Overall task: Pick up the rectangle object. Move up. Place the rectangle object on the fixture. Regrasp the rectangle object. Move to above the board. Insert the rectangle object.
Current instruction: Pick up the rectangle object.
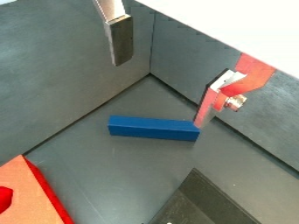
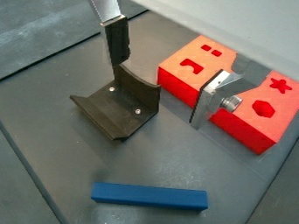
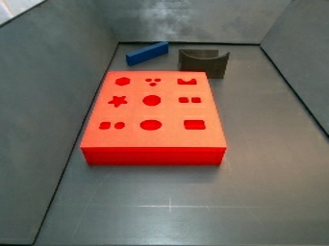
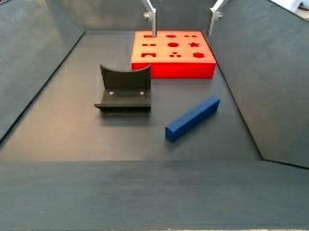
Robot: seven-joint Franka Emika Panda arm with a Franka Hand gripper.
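The blue rectangle object (image 4: 193, 118) lies flat on the grey floor beside the dark fixture (image 4: 125, 88). It shows in both wrist views (image 1: 155, 129) (image 2: 149, 196) and in a side view (image 3: 148, 52). The fixture (image 2: 117, 109) (image 3: 203, 61) is empty. The red board (image 3: 152, 115) (image 4: 173, 52) lies flat with its shaped holes up. My gripper (image 4: 183, 9) hangs high over the floor by the rectangle object, open and empty. Its fingers (image 1: 121, 39) (image 2: 211, 96) stand wide apart, well above the rectangle object.
Grey walls enclose the floor on all sides (image 3: 77, 58). The rectangle object lies near a wall corner (image 1: 146, 77). A corner of the board (image 1: 30, 192) shows in a wrist view. Bare floor (image 4: 145, 180) lies in front of the fixture.
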